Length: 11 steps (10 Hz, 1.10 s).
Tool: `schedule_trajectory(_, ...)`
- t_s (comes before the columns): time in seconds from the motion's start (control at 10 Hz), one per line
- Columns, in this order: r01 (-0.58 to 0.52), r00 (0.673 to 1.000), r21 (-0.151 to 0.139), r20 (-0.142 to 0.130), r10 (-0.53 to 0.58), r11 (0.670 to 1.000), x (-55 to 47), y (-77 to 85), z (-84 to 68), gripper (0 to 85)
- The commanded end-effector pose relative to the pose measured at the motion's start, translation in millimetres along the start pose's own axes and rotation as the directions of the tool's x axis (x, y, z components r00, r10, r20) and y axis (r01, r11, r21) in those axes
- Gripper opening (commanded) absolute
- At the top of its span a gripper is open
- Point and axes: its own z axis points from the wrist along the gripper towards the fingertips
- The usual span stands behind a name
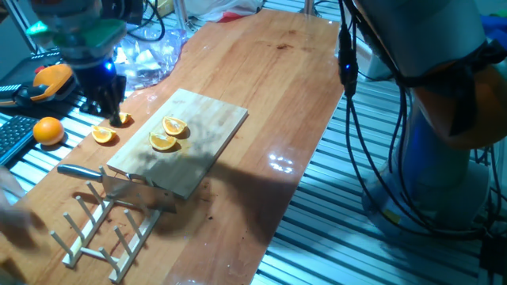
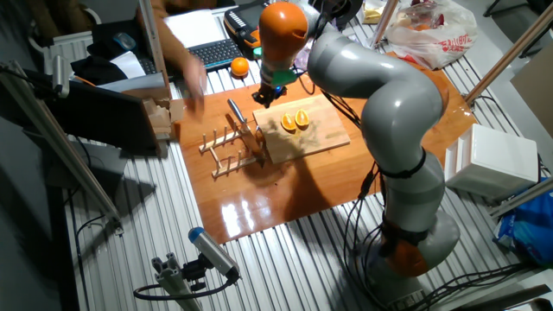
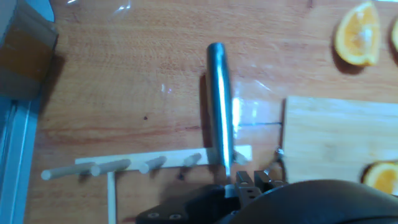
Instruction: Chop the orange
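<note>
The orange lies as two wedge-shaped pieces (image 1: 169,134) side by side on the wooden cutting board (image 1: 206,127). They also show in the other fixed view (image 2: 294,120), and one piece (image 3: 380,175) is at the hand view's right edge. The knife (image 1: 87,172) lies left of the board with its blade on the wooden rack (image 1: 103,229). In the hand view its metal handle (image 3: 217,99) is straight below the hand. My gripper (image 1: 103,101) hangs above the table left of the board, apart from the knife, with its fingers shut and holding nothing.
Two smaller thin wedges (image 1: 109,128) lie on the table beside the board; one shows in the hand view (image 3: 357,34). A whole orange (image 1: 49,130) sits at the far left. A blurred human hand (image 2: 188,73) is near the rack. A plastic bag (image 1: 150,55) lies behind.
</note>
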Motion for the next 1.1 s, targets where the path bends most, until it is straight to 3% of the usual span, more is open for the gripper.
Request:
schedule_trajectory(0.0, 0.014, 1.000, -0.003, 0.005, -0.014, 1.000, 3.6, -4.5, -3.2, 0.0)
schedule_trajectory(0.1, 0.029, 0.999, 0.024, 0.022, -0.030, 0.999, 9.4, -4.6, -6.5, 0.0)
schedule_trajectory(0.3, 0.043, 0.999, 0.051, 0.030, -0.045, 0.998, 18.0, -3.8, -10.3, 0.0)
schedule_trajectory(0.5, 0.029, 0.999, 0.003, -0.013, -0.029, 1.000, 20.3, -5.6, -9.3, 0.0)
schedule_trajectory(0.6, 0.014, 1.000, -0.008, -0.014, -0.014, 1.000, 20.2, -4.5, -8.9, 0.0)
schedule_trajectory(0.7, 0.014, 1.000, 0.023, -0.009, -0.014, 1.000, 19.8, -1.9, -8.9, 0.0)
schedule_trajectory(1.0, -0.053, 0.998, 0.042, -0.022, 0.054, 0.998, 17.8, 8.8, -4.2, 0.0)
